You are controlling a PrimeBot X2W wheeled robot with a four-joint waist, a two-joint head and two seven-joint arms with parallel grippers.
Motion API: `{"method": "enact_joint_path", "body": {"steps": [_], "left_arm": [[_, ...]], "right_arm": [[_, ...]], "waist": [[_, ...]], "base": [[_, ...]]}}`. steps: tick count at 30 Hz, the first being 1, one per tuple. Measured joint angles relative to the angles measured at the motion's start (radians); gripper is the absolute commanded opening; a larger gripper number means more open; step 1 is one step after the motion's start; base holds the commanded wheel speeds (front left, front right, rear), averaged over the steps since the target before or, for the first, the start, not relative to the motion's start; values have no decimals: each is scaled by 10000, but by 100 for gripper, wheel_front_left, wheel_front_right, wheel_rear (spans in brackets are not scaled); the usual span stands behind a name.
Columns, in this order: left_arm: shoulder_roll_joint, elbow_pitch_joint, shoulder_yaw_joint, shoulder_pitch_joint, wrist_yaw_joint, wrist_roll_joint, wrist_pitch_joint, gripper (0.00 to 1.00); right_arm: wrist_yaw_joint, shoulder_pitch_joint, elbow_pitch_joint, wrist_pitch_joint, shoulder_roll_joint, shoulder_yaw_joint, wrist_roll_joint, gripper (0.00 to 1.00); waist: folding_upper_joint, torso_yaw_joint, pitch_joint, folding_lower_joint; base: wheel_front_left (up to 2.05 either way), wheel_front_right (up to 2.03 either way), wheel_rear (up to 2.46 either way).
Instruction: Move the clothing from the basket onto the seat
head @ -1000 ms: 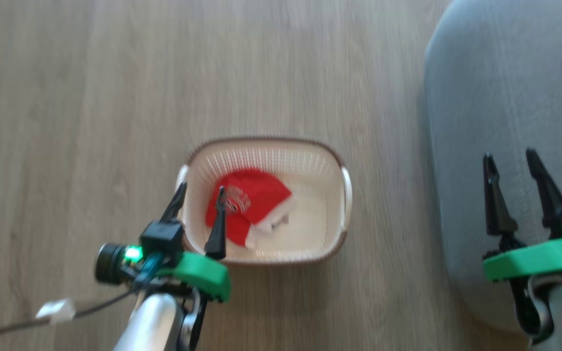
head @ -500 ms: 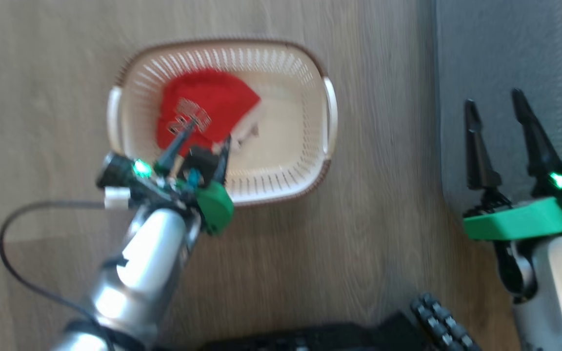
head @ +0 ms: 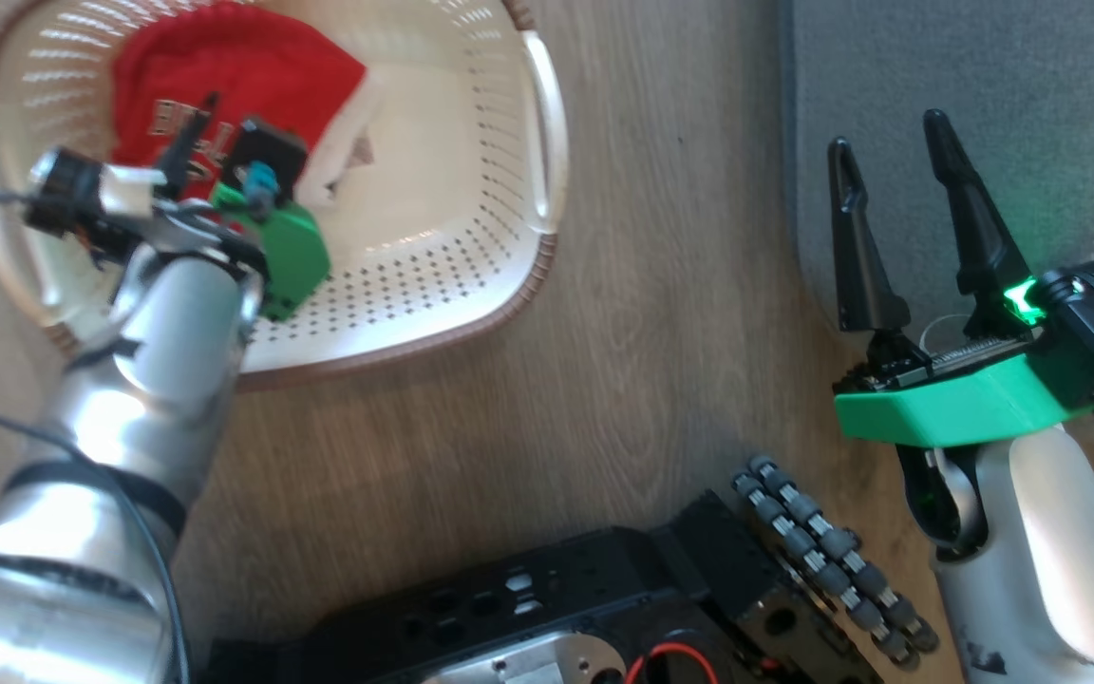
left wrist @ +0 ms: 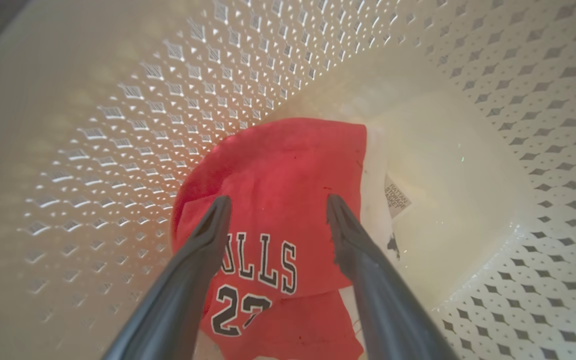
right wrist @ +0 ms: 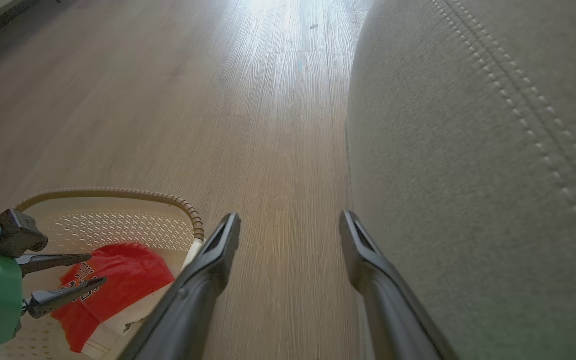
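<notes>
The soft bright red fabric garment (left wrist: 288, 165), edged in white and printed with black-and-white lettering and a number, lies crumpled on the bottom of the small cream plastic basket (head: 471, 323) with perforated walls and a brown woven-look rim. It sits toward the basket's left end, up against the side wall, with a white label sticker just beside its trim.

The left pincer (left wrist: 278, 199) is inside the basket directly over the garment, its two long dark fingers spread wide with the lettering between them and nothing gripped. In the left wrist view the cloth seems to run longer along the fingers than across them, so the fingers would close across its narrower span. Whether the tips touch the fabric yet I cannot tell. From the right wrist view the left pincer (right wrist: 95, 270) points straight at the red heap.

The basket stands on a pale wood-look floor (head: 680, 285). To its right, apart from it, rises the large grey fabric-upholstered seat (right wrist: 468, 150) with a double line of pale stitching. The right pincer (head: 886, 130) hangs wide and empty by the seat's edge, well away from the garment, so the left arm is the nearer one.
</notes>
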Motion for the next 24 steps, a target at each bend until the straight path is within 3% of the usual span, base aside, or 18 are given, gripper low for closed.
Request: {"method": "enact_joint_path", "body": {"steps": [7, 13, 17, 22, 23, 24], "left_arm": [[157, 1030, -224, -964, -4, 221, 564, 100], [395, 1229, -445, -1139, 75, 311, 1979, 100], [468, 1292, -792, -1309, -190, 614, 3001, 100], [449, 1298, -1030, -1438, -1078, 612, 3983, 100], [445, 1300, -1058, -1437, -1162, 612, 4195, 69], [431, 1300, -1085, -1437, -1164, 612, 4366, 26]], "right_arm": [[0, -268, -88, 0, 173, 196, 0, 100], [0, -280, -153, 0, 255, 355, 0, 100], [0, -280, -153, 0, 265, 399, 2, 100], [0, -279, -153, -2, 286, 474, 0, 100], [0, -277, -161, -2, 288, 472, 2, 100], [0, -276, -178, 0, 288, 468, 0, 100]], "waist": [[0, -406, 460, -1], [0, -532, 681, -1], [0, -564, 730, -1], [0, -584, 736, -1], [0, -569, 738, -1], [0, -549, 743, -1]], "base": [[0, 0, 0], [0, 0, 0], [0, 0, 0], [0, 0, 0], [0, 0, 0], [0, 0, 0]]}}
